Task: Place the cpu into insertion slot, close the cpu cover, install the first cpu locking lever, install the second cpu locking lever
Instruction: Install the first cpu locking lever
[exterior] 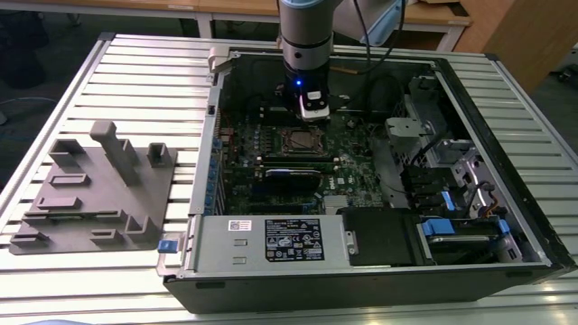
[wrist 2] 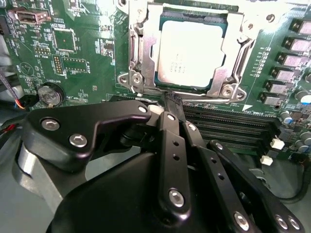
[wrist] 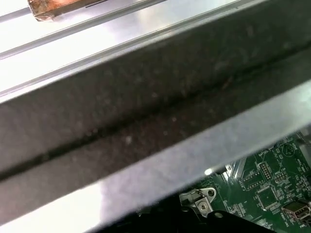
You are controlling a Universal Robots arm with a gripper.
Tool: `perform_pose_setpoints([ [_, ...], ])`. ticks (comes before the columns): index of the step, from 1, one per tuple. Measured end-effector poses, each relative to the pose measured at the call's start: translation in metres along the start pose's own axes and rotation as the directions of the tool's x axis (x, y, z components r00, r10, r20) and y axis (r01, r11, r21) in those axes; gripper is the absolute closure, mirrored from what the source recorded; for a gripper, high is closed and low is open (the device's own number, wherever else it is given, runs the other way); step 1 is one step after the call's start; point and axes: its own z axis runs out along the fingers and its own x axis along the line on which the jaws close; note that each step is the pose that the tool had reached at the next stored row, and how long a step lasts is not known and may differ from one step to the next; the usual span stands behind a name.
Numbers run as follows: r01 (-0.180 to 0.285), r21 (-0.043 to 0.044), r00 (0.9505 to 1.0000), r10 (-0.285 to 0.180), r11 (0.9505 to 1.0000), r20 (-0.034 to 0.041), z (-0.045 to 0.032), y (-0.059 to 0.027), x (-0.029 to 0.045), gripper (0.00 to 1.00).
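One arm (exterior: 305, 40) comes straight down from above into the open computer case (exterior: 505, 223), its wrist upright and a small blue light glowing on it, so that the gripper (exterior: 313, 112) hangs just beyond the insertion slot (exterior: 296, 140) on the green motherboard (exterior: 243, 145). In the second wrist view the gripper (wrist 2: 172, 99) shows its black linked fingers (wrist 2: 167, 131) drawn together to a single tip right at the socket's metal edge; whether anything thin is caught between them cannot be told. One cpu (wrist 2: 192, 53) lies flat in the socket, its dull silver top carrying a few faint marks too small to read, and one cpu cover (wrist 2: 237, 43) lies down flat around it, framing it through its square window. Whether the locking levers are latched cannot be told. As for writing, one black label (exterior: 294, 238) with white print sits on the power supply (exterior: 226, 254) at the near side of the case, and white lettering is scattered over the board. One coin battery (wrist 2: 48, 94) sits on the board, and long black memory slots (wrist 2: 228, 121) run beside the fingertip, with two white latches (wrist 2: 277, 143) at their ends. In the first wrist view a corner of the motherboard (wrist: 272, 194) shows past the case's dark wall (wrist: 146, 121). One grey fixture tray (exterior: 91, 189) rests on the slatted table (exterior: 145, 74) at the exterior view's left, well apart from the socket.
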Motion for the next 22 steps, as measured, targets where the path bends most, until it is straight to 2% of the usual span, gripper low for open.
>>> perform_pose_setpoints([
  [4, 0.002, 0.0164, 1.0000, -0.003, 0.9999, 0.0074, -0.0001, -0.0005, -0.0002, 0.89],
  [10, 0.003, 0.0169, 1.0000, -0.003, 0.9999, 0.0078, -0.0004, -0.0004, -0.0003, 0.89],
  [17, 0.002, 0.0169, 1.0000, -0.003, 0.9999, 0.0078, -0.0114, 0.0012, -0.0011, 0.89],
  [22, 0.002, 0.0166, 1.0000, -0.003, 0.9999, 0.0077, -0.0110, 0.0042, 0.0006, 0.89],
])
